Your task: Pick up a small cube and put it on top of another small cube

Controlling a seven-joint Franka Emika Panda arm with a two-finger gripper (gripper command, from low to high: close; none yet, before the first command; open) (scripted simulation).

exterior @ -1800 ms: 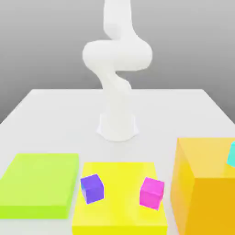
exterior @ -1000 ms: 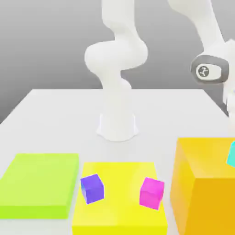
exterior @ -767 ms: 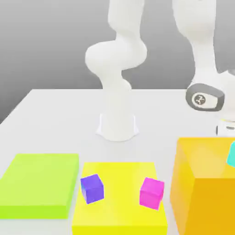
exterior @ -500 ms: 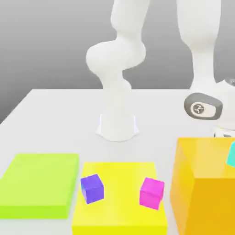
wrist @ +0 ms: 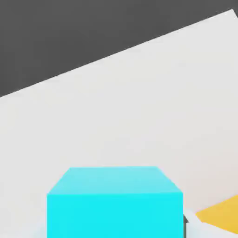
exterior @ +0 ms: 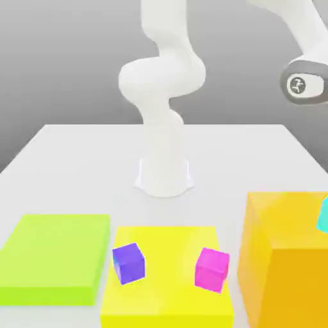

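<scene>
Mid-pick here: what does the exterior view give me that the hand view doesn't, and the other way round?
Exterior view: the arm, the green block, the yellow block carrying the purple cube and magenta cube. Hand view: a cyan cube close up, apparently gripped. Both: the white table and orange block. A cyan shape at the exterior view's right edge may be a different cube; I cannot tell.

A simulated test bench is shown: a bare white table (exterior: 77, 160) (flat coloured blocks (exterior: 54, 256) along its near edge) against grey emptiness.
</scene>
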